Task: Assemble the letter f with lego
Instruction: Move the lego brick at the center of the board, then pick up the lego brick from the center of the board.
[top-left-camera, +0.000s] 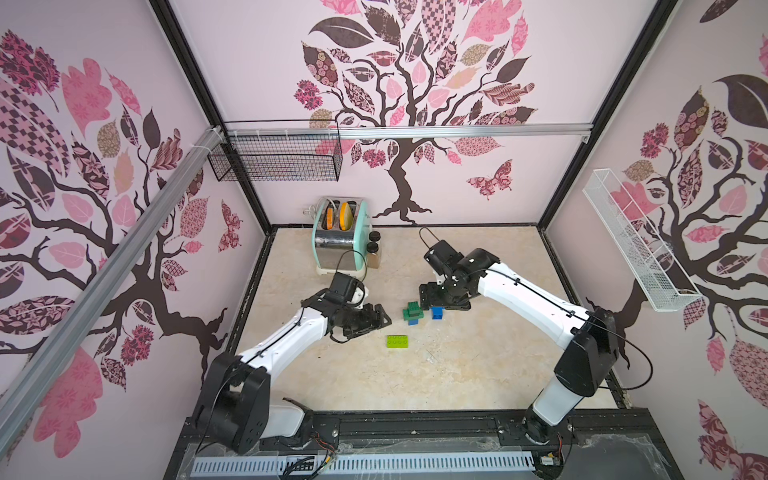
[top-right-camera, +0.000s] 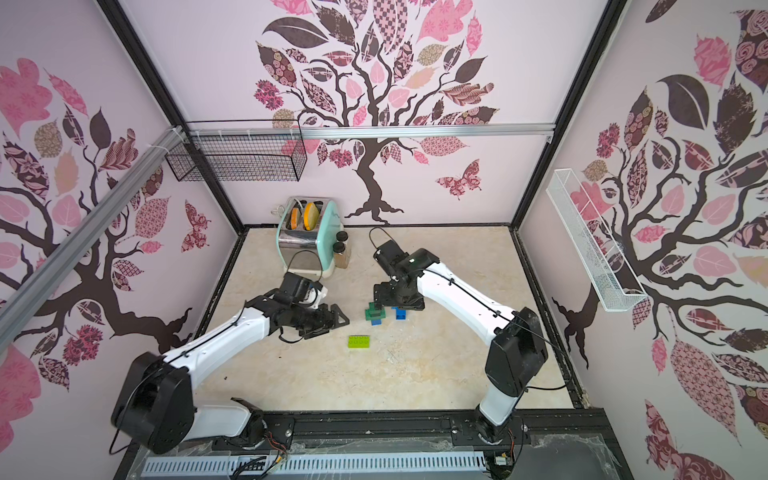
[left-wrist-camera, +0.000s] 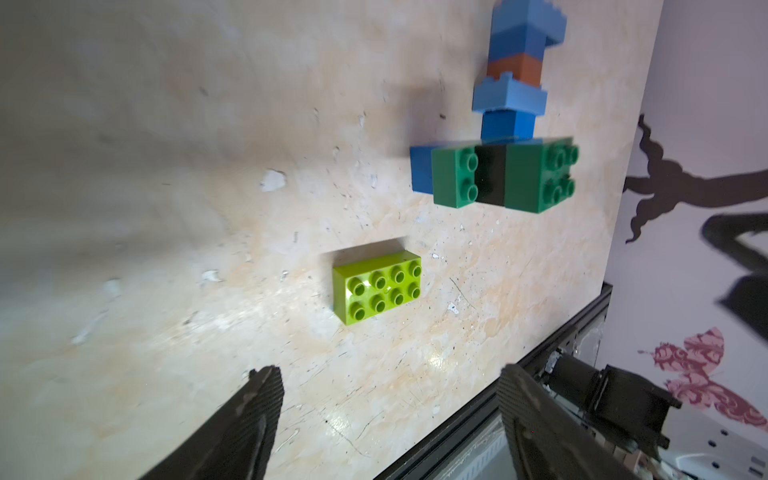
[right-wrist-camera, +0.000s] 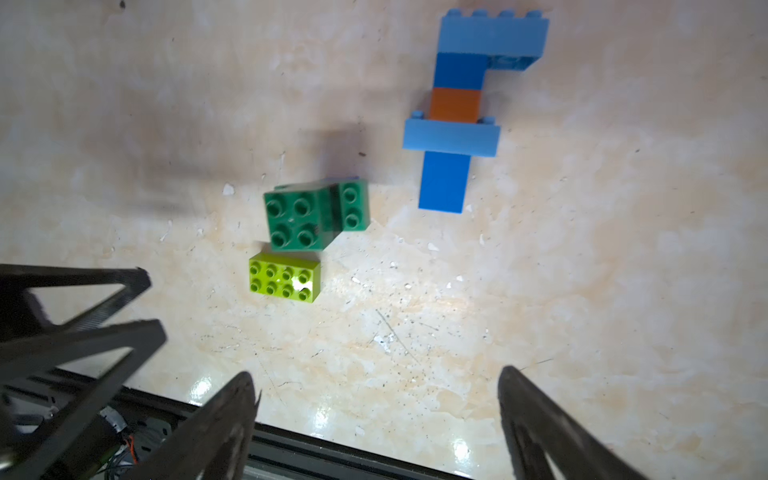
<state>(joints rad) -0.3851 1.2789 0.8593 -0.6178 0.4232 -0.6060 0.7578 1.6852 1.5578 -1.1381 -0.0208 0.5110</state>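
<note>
The left fingers (left-wrist-camera: 253, 419) and right fingers (right-wrist-camera: 228, 424) are spread wide, nothing held. The blue-and-orange tower (right-wrist-camera: 453, 124), laid flat, is seen whole only in the wrist views; in both top views all but its blue end (top-left-camera: 436, 312) is hidden under the right wrist (top-left-camera: 446, 286). The lime brick (top-left-camera: 397, 341) is set on open table (top-left-camera: 457, 374) near the green stack (top-left-camera: 413, 311). Both arms are bent inward.

Mint-and-chrome toaster (top-left-camera: 341, 241) standing on the marbled worktop (top-left-camera: 457, 374), beyond the left fingers (top-left-camera: 379, 311); two dark-capped jars (top-left-camera: 372, 249) just beside it; black wire basket (top-left-camera: 278, 162) wall-mounted high above.
</note>
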